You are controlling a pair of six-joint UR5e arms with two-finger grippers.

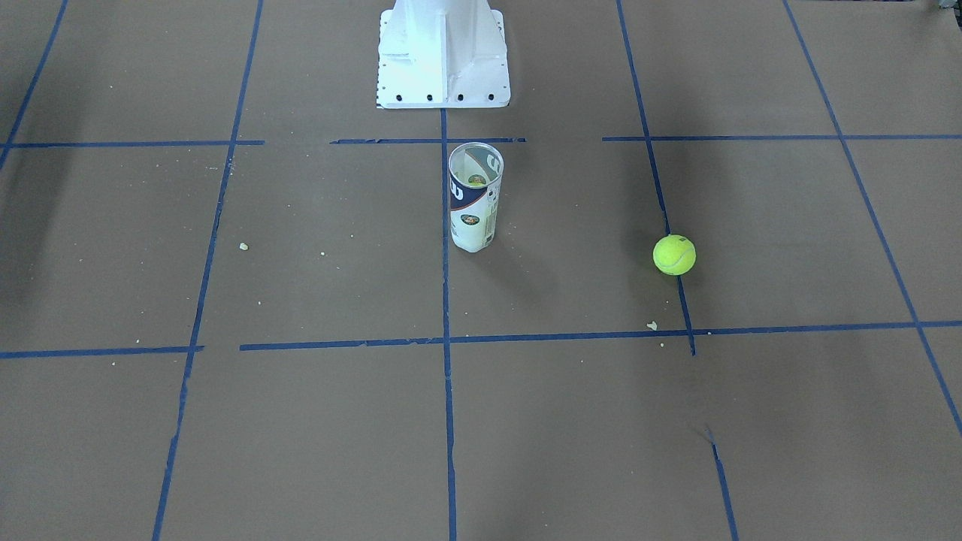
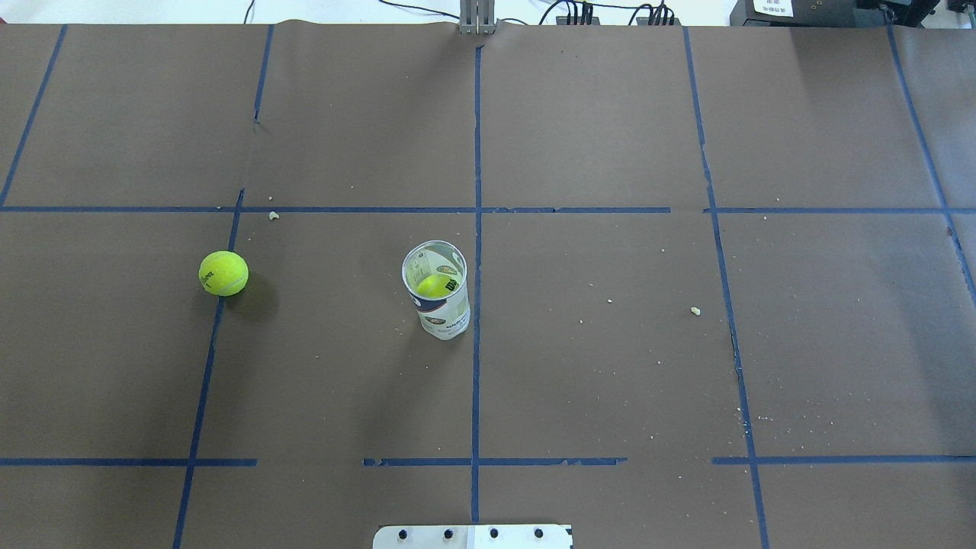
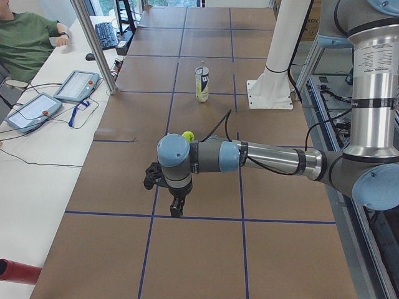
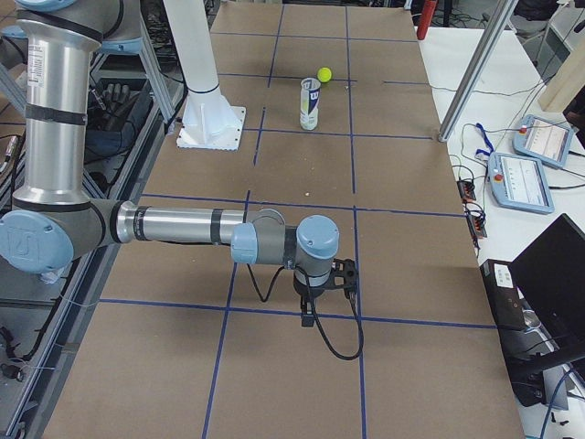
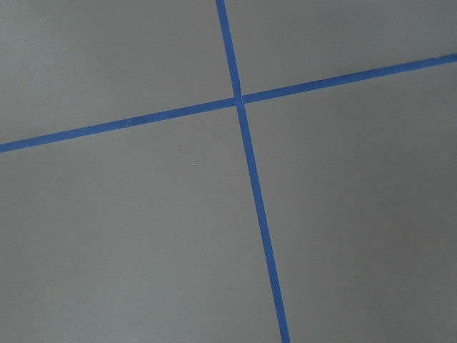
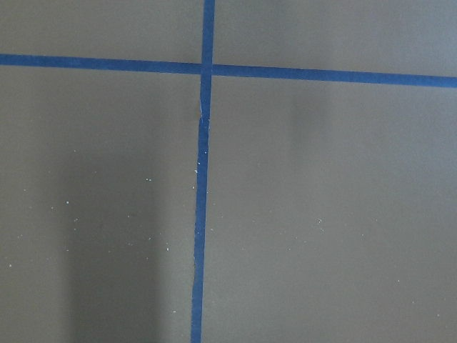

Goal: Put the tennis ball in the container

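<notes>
1. The tennis ball (image 2: 223, 273), round and fuzzy, lies loose on the desk (image 2: 610, 381) on the robot's left side, well apart from the container (image 2: 436, 293).
2. The container, a clear labelled tube, stands upright with its mouth open.
3. The left end effector (image 3: 177, 208) hangs nearer the ball than the right end effector (image 4: 309, 313) does. The ball lies beyond it, toward the tube. I cannot tell whether either is released or clenched.

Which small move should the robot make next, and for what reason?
Probably bring the left gripper over the tennis ball. The ball lies free on the table on the robot's left side, apart from the upright, open container, and the left wrist view shows only tape lines, so the gripper is not yet above it.
</notes>
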